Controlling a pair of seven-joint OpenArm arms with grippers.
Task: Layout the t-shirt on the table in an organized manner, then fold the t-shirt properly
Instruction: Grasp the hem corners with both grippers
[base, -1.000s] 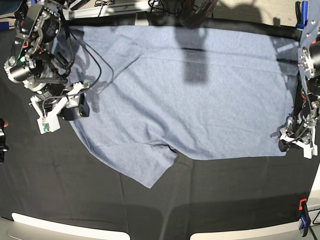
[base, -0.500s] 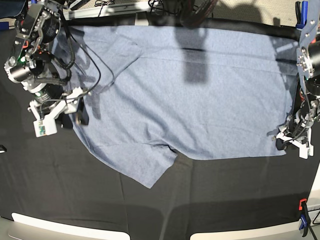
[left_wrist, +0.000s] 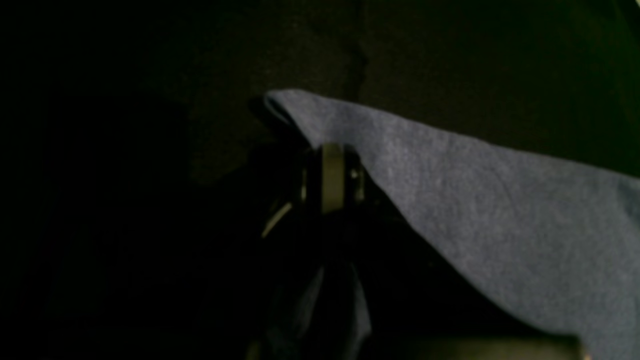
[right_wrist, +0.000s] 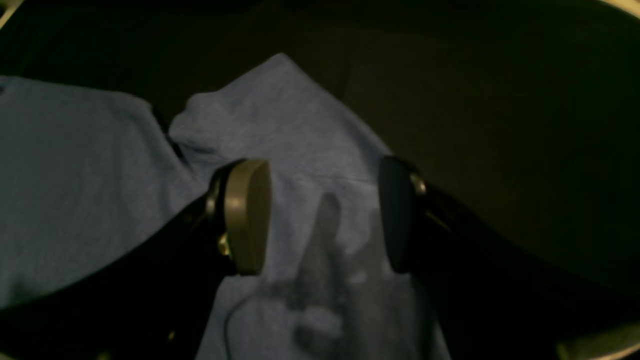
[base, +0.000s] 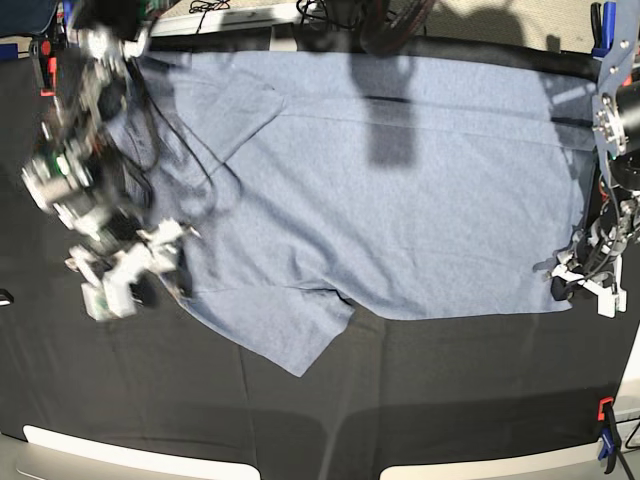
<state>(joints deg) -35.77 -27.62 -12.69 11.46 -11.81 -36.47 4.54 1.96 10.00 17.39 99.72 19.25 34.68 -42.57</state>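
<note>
A: Where's the t-shirt (base: 400, 190) sitting right now?

B: You're looking at it lying flat on the counter (base: 450, 390), spread wide across the far half. Its far edge is running close along the counter's back edge. One sleeve is pointing toward the near side, just left of centre in the base view. Plain side is facing up.

A: Open room?

B: You're getting a broad strip of bare black cloth along the whole near side, and more at base-view left beyond the shirt edge. At base-view right the hem is ending close to the counter edge, so little room there. A blue and orange clamp (base: 606, 435) is sitting at the near right corner, another clamp (base: 600, 25) at the far right corner.

A: Left hand?

B: Your left hand (base: 572, 285) is sitting at the hem corner on base-view right. In the left wrist view the jaws are pressed together, clamped on the t-shirt (left_wrist: 500, 210), with a fold of cloth rising over the fingertips and a bit hanging below.

A: Right hand?

B: Your right hand (right_wrist: 320, 215) is standing wide apart, gripping nothing. It's hanging over the shirt edge by the near sleeve; its tan pad (right_wrist: 245, 215) is over fabric, the dark finger near the shirt's border. It's blurring in the base view.

A: Any containers?

B: You're seeing none.
</note>
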